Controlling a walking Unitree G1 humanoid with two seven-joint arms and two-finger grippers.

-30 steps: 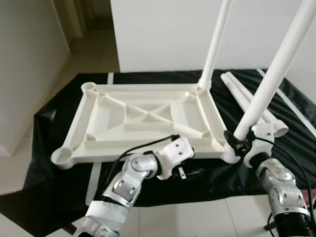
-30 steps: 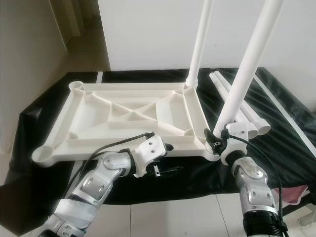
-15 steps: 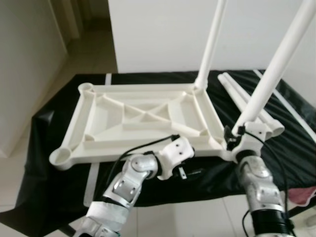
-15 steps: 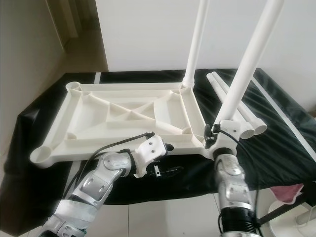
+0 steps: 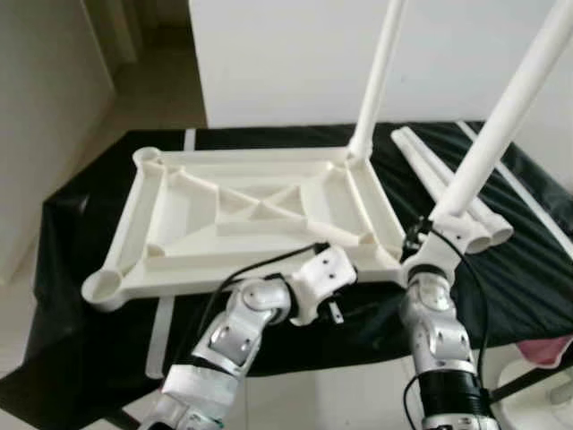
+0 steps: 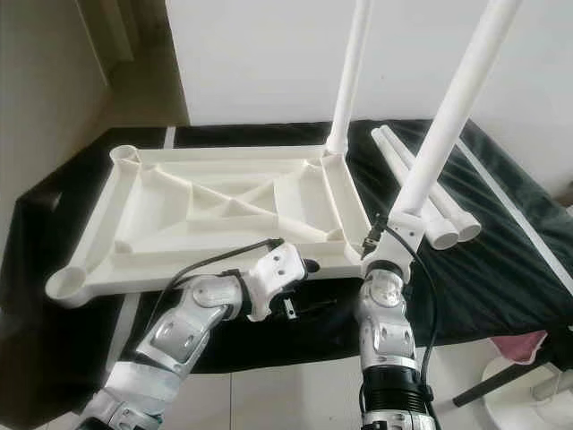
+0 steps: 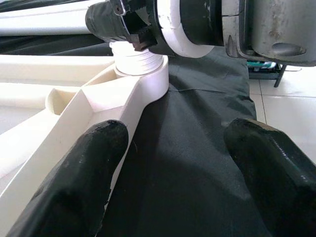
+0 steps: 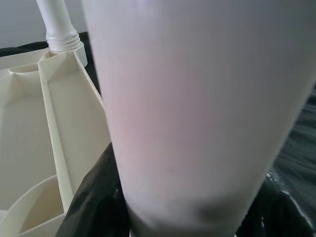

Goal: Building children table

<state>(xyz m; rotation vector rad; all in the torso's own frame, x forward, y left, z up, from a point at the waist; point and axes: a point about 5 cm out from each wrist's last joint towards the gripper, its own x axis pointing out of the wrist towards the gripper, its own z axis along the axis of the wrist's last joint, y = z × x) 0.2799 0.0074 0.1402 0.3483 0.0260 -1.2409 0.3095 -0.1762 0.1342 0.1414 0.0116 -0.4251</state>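
The white tabletop (image 5: pixel 255 215) is lying upside down on a black sheet (image 5: pixel 81 233) spread over a table, ribbed underside facing up. The sheet is wrinkly and shiny in spots, with pale floor tiles (image 5: pixel 295 403) showing at the near edge and a plain white wall (image 5: pixel 286 54) right behind it. A doorway into a dimmer room opens at the far left.

One leg (image 5: pixel 376 81) is already standing upright in the far right corner socket. The right gripper (image 5: pixel 430 246) is at the near right corner, jaws closed around a second leg (image 5: pixel 501 116), which leans a bit to the right with its base at that socket. In the right wrist view the leg is right up against the camera, so that's a firm hold as far as I can see.

The left gripper (image 5: pixel 345 313) sits low over the sheet just in front of the tabletop's near edge. Its jaws are wide open with nothing in them, and one finger (image 7: pixel 84 182) is right next to the plastic rim.

Two spare legs (image 5: pixel 448 193) lie side by side on the sheet to the right. The two left corner sockets have no legs in them.
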